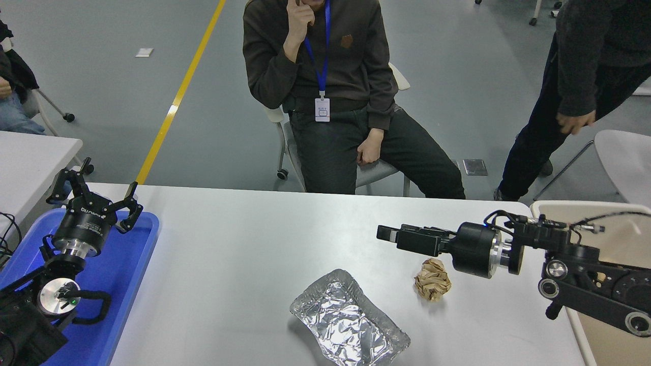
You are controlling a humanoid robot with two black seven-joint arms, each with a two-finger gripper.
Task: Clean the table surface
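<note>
The table surface (244, 244) is a wide white-grey top. On it lie a crumpled brown paper ball (432, 279) and a crinkled foil tray (348, 323) near the front edge. My right gripper (387, 234) comes in from the right and lies level, pointing left. It hovers high above the table near the paper ball, and I see it edge-on. It holds nothing that I can see. My left gripper (94, 195) is open and empty, parked over the blue tray at the lower left.
A blue plastic tray (127, 264) sits at the table's left end. A beige bin (618, 221) stands at the right edge. A smaller white table (30, 157) is at the far left. One person sits at the far side; another stands at the top right.
</note>
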